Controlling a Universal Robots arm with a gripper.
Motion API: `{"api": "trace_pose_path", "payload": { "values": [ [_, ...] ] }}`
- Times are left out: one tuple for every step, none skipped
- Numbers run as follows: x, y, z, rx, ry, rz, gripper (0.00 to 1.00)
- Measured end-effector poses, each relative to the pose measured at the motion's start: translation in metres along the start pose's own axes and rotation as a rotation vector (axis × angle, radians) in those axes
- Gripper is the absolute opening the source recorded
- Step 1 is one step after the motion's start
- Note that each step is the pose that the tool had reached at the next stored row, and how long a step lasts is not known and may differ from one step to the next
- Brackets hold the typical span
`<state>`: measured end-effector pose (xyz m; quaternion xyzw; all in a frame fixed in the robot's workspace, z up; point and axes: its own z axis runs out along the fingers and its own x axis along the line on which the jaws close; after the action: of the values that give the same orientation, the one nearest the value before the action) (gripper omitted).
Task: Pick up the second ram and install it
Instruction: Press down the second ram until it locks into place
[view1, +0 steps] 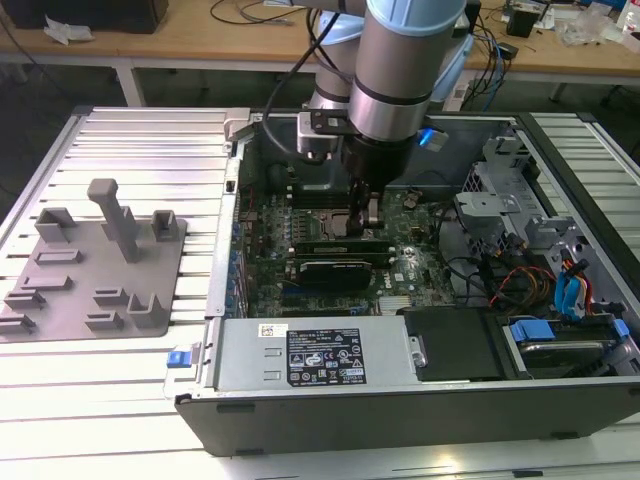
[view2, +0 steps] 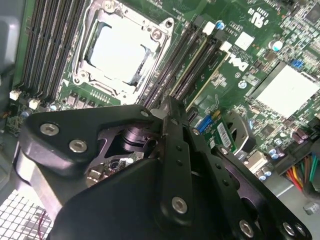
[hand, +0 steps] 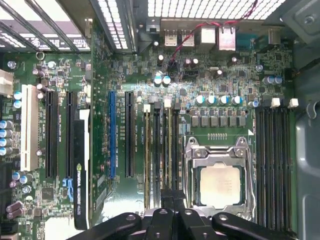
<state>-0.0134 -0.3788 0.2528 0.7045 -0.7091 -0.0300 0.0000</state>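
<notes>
The pincer (view1: 371, 212) was seen lowered into the open computer case (view1: 400, 400), directly over the memory slots (hand: 160, 150) beside the processor socket (hand: 217, 180). Its fingers (view2: 172, 130) appeared drawn together on a thin edge, judged to be the second ram (view2: 202, 65), which stood in a slot just below the fingertips; whether it was truly clamped could not be told. For a good seating, the stick would have to be kept upright, aligned with the slot, and pressed evenly so both end latches closed. Further from the pincer, a black graphics card (view1: 335, 268) lay across the board, and beyond the case a grey fixture (view1: 95, 265) rested on the counter (view1: 130, 140).
</notes>
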Motion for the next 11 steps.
{"api": "trace_pose_path", "payload": {
  "values": [
    [0.0000, -0.0023, -0.0001, 0.0000, 0.0000, 0.000, 0.08],
    [0.0000, -0.0036, -0.0001, 0.0000, 0.0000, 0.000, 0.08],
    [-0.0001, -0.0083, -0.0003, 0.0000, -0.0001, 0.000, 0.08],
    [-0.0002, -0.0146, -0.0005, 0.0000, -0.0002, 0.000, 0.08],
    [-0.0002, -0.0183, -0.0007, 0.0000, -0.0001, 0.000, 0.08],
    [-0.0002, -0.0225, -0.0009, -0.0001, 0.0000, 0.000, 0.08],
    [-0.0002, -0.0247, -0.0009, -0.0001, -0.0001, 0.000, 0.08],
    [-0.0002, -0.0269, -0.0010, -0.0001, 0.0000, 0.000, 0.08],
    [-0.0003, -0.0330, -0.0013, -0.0001, 0.0000, 0.000, 0.08],
    [-0.0003, -0.0352, -0.0014, -0.0001, 0.0000, 0.000, 0.08],
    [-0.0003, -0.0360, -0.0014, -0.0001, 0.0000, 0.000, 0.08]
  ]
}}
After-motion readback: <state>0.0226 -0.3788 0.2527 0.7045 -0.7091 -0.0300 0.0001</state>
